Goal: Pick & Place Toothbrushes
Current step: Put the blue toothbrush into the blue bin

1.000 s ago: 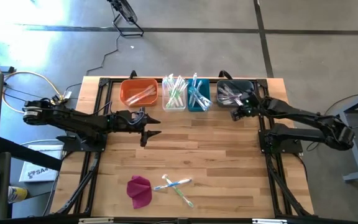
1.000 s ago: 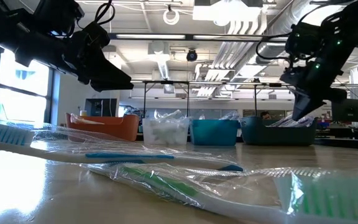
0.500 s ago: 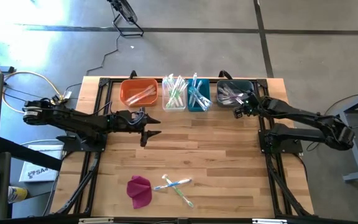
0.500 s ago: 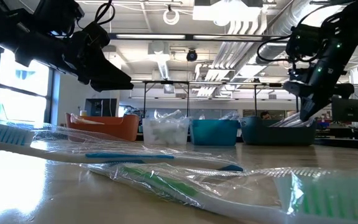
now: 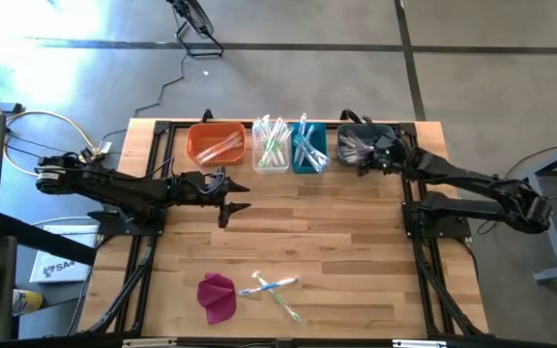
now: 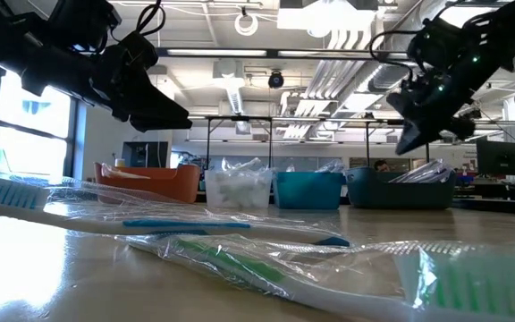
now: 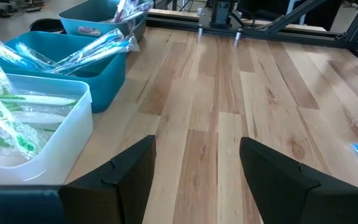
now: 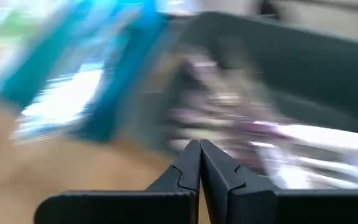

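Toothbrushes (image 5: 276, 289) loose on wooden bench (image 5: 337, 242) beside magenta cloth (image 5: 217, 296); more in four bins (image 5: 217, 145). Left end effector (image 5: 232, 201) spread, empty; right end effector (image 5: 364, 166) pressed together near dark bin (image 5: 387, 132).

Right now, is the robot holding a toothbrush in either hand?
No. The right gripper is shut with nothing between its fingers, beside the dark bin. The left gripper is open over bare table.

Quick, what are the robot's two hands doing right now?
Left gripper: open, holding nothing, above the bare wood.
Right gripper: shut, holding nothing, by the dark bin.
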Controlling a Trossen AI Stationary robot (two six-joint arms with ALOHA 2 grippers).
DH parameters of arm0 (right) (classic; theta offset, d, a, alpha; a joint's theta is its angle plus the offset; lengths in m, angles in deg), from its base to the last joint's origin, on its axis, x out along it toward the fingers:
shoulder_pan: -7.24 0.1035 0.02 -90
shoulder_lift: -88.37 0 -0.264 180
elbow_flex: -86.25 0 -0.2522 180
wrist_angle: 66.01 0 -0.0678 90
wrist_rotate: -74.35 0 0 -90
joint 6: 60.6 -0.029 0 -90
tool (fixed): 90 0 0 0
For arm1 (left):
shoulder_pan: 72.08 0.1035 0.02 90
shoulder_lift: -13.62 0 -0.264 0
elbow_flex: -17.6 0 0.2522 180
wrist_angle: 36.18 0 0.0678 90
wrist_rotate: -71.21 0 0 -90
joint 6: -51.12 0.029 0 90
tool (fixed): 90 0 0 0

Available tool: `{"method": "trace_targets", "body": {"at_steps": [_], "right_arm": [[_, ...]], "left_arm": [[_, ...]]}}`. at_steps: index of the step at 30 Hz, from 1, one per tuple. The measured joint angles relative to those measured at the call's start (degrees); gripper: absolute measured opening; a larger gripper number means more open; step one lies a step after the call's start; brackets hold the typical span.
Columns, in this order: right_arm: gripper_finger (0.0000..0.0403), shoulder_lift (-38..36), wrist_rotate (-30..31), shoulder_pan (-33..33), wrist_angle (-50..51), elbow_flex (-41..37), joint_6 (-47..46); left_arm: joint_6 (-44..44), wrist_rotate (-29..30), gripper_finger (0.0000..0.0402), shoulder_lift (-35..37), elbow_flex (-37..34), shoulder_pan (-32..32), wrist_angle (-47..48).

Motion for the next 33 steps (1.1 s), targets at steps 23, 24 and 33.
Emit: {"method": "trace_targets", "body": {"at_steps": [23, 24, 33], "right_arm": [[0.0002, 4.7, -5.6, 29.4, -22.7, 0.0, -2.5], [0.0002, 5.5, -5.0, 30.6, -24.8, 0.0, -2.5], [0.0002, 13.9, -5.1, 38.8, -45.4, 0.0, 4.1]], "left_arm": [[1.1, 0.0, 0.0228, 0.0, 0.0, 0.0, 0.0], [1.1, 0.0, 0.0228, 0.0, 0.0, 0.0, 0.0], [1.1, 0.0, 0.0228, 0.0, 0.0, 0.0, 0.0]]}}
